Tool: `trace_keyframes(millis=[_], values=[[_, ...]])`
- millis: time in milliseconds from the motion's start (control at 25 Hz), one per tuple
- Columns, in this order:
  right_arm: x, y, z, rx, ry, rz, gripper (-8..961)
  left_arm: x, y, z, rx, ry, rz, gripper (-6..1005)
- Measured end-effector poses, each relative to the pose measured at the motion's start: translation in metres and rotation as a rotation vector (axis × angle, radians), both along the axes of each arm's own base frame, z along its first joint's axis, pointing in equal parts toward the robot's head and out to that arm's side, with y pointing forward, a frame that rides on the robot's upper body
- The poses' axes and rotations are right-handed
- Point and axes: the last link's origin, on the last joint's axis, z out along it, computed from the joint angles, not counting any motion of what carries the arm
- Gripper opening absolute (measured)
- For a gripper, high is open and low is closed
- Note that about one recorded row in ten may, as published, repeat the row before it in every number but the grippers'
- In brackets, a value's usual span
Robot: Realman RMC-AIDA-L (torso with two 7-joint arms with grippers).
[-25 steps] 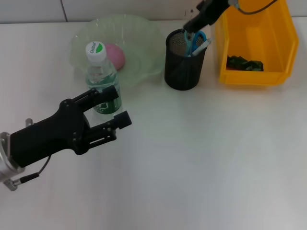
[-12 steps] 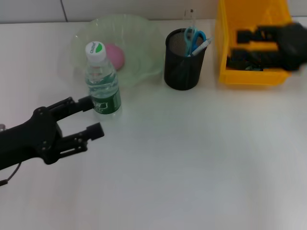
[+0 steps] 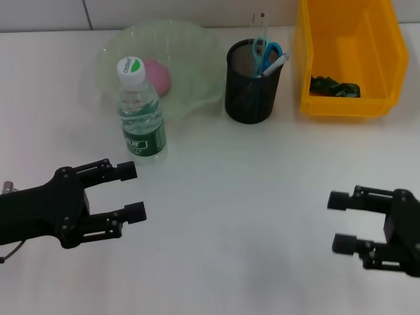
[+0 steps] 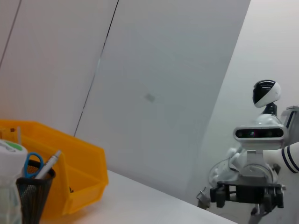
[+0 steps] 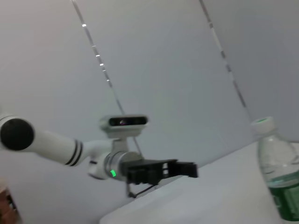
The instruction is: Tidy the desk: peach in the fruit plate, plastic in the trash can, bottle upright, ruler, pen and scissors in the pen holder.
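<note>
Hovering low over the near desk point(image 3: 249, 197), both arms hang w/ nothing in them: left gripper point(image 3: 131, 190) sits just in front of the bottle point(image 3: 140, 111), jaws spread; right gripper point(image 3: 342, 222) is at the near right, well apart from everything, jaws spread too. Judging by the layout, the tidy-up looks done, so the arms prob. sit back here to stay clear of the items. Peach point(image 3: 157, 76) lies in the green fruit plate point(image 3: 197, 59), just behind the bottle. Bottle stands upright on the desk, cap on, touching or just beside the plate's front rim. Pen holder point(image 3: 251, 85), black mesh, carries the blue-handled scissors point(image 3: 267, 51), the pen point(image 3: 275, 63) and a clear ruler point(image 3: 263, 25), all leaning up out of it. Yellow trash can point(image 3: 344, 98) at far right has dark green plastic point(image 3: 335, 86) on its floor. Bottle's cap shows a green logo w/ writing, and the green label has print, but both are too small to read.
</note>
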Motion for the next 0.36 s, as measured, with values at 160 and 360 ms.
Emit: trace_keyframes(millis=[160,360], values=[[-0.0033,-0.0018,-0.0034,-0.001,0.002,0.024,693,0.0034,0.0018,-0.001,-0.022,0.009,-0.008,784],[-0.0069,0.0027,-0.0063,-0.005,-0.006,0.039,693,0.0043,0.002,-0.0015,-0.031,0.008,-0.006,784]])
